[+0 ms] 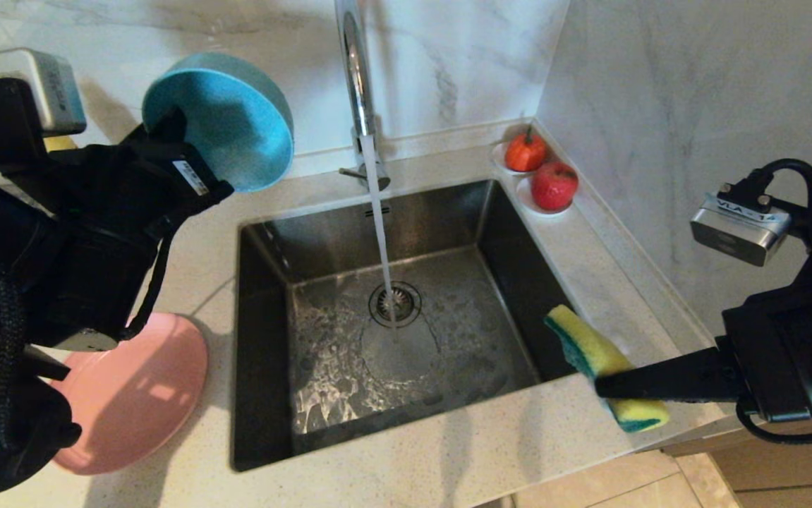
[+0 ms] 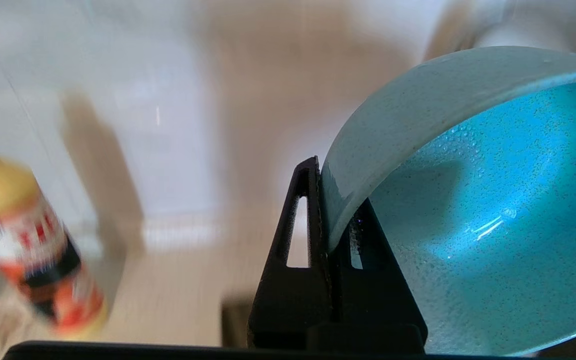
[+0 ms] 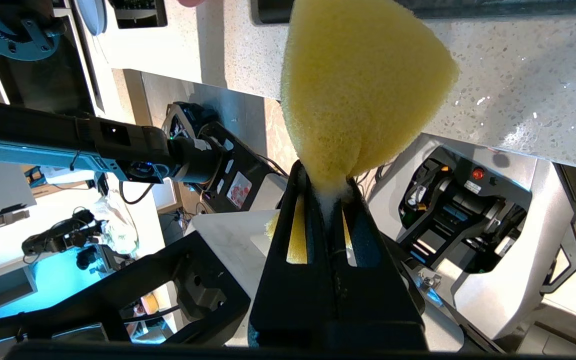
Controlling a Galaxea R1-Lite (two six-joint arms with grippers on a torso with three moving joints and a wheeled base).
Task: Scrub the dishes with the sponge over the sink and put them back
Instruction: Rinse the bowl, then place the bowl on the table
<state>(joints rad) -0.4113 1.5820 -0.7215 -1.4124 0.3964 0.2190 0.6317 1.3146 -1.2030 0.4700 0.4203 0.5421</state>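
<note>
My left gripper [image 1: 174, 130] is shut on the rim of the teal-blue bowl [image 1: 229, 120] and holds it tilted in the air, above the counter left of the faucet. In the left wrist view the fingers [image 2: 313, 200] pinch the bowl's wall [image 2: 493, 210], which is wet inside. The pink plate [image 1: 144, 395] rests on the counter left of the sink [image 1: 264, 282], partly under my left arm. At the sink's front right corner my right gripper [image 1: 607, 384] is shut on the yellow and green sponge [image 1: 592, 353], squeezing the sponge's foam [image 3: 363, 85] between the right gripper's jaws [image 3: 325, 185].
Water runs from the chrome faucet [image 1: 356, 77] onto the drain [image 1: 395, 302]. Two red fruits [image 1: 525, 152] [image 1: 554, 185] sit on small white dishes at the back right corner. A marble wall stands close on the right. A blurred bottle [image 2: 27, 250] is near the left gripper.
</note>
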